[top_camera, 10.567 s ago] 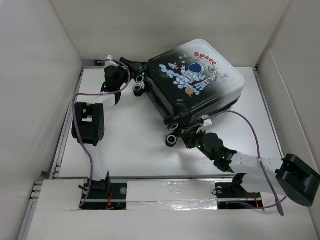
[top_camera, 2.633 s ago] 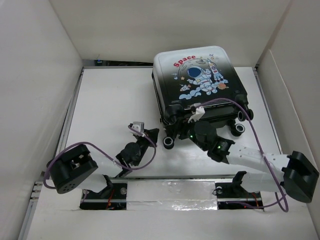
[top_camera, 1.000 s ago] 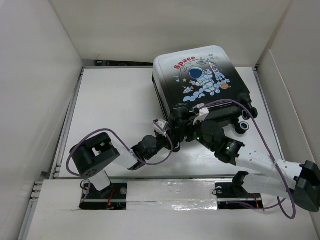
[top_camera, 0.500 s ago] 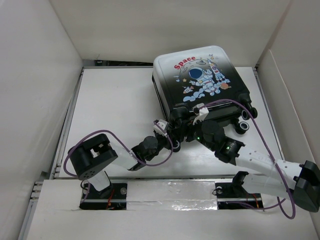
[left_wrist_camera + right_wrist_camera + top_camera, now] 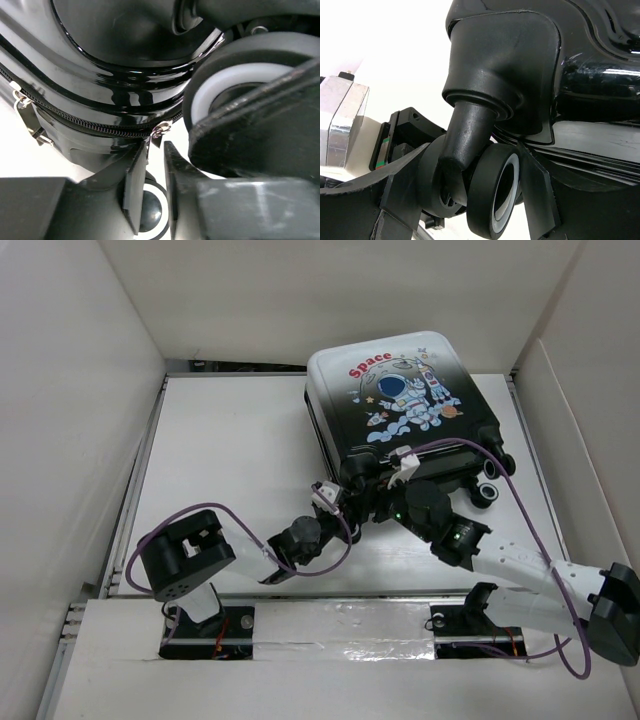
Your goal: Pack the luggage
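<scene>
At the counter's (image 5: 230,440) two o'clock lies the closed luggage (image 5: 400,405), wheels toward six. The left pincer (image 5: 154,160) is narrowed round the zip pull (image 5: 150,146) at its twelve, though I cannot tell if it grips. The right pincer (image 5: 472,146) clamps a caster wheel (image 5: 495,197).

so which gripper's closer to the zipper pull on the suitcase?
Left. The left gripper has the zipper pull hanging right at the gap between its fingers. The right gripper sits beside it, clamped on a wheel.

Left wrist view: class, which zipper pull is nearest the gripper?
The zipper pull beside the wheel, just above the left gripper; the other pull hangs far left.
</scene>
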`<state>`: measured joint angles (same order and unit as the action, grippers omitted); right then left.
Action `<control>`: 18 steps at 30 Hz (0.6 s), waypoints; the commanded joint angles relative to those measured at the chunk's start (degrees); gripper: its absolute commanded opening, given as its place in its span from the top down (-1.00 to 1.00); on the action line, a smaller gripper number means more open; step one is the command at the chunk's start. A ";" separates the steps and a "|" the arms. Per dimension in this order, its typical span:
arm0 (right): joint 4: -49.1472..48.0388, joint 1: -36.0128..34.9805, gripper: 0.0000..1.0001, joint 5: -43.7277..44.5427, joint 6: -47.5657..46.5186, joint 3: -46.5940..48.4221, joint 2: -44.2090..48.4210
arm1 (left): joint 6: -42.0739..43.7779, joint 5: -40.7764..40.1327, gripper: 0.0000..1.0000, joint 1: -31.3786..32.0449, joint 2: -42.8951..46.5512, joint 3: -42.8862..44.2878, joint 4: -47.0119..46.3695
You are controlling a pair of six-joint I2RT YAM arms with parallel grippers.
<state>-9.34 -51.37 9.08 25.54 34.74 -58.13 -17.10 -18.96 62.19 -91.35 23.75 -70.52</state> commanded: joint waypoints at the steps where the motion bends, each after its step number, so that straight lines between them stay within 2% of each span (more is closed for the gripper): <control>1: -8.41 -1.62 1.00 -8.64 0.74 1.47 2.58 | 2.42 -2.13 0.59 0.56 2.76 5.08 -34.95; 4: -8.50 -1.62 1.00 -8.64 0.83 1.29 2.67 | 2.34 -2.57 0.42 0.56 1.79 5.87 -34.33; 6: -8.76 -1.62 1.00 -8.64 0.83 1.12 2.58 | 2.08 -2.84 0.43 0.56 0.48 6.66 -34.42; 10: -9.11 -1.62 1.00 -8.64 0.92 0.85 2.58 | 1.28 -2.92 0.58 0.56 -1.11 7.36 -35.04; 11: -9.11 -1.62 1.00 -8.64 1.00 0.77 2.58 | 1.37 -3.27 0.78 0.56 -1.20 7.45 -35.38; 14: -9.20 -1.62 1.00 -10.12 1.00 0.59 2.93 | 2.42 -5.63 1.00 0.56 -0.94 7.45 -34.86; 18: -10.51 -1.62 1.00 -10.22 1.18 -0.37 4.25 | 3.21 -9.51 1.00 0.56 0.47 6.05 -35.30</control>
<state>-9.98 -50.94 9.39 25.52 33.67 -56.90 -15.90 -22.20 63.77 -92.84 25.67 -70.78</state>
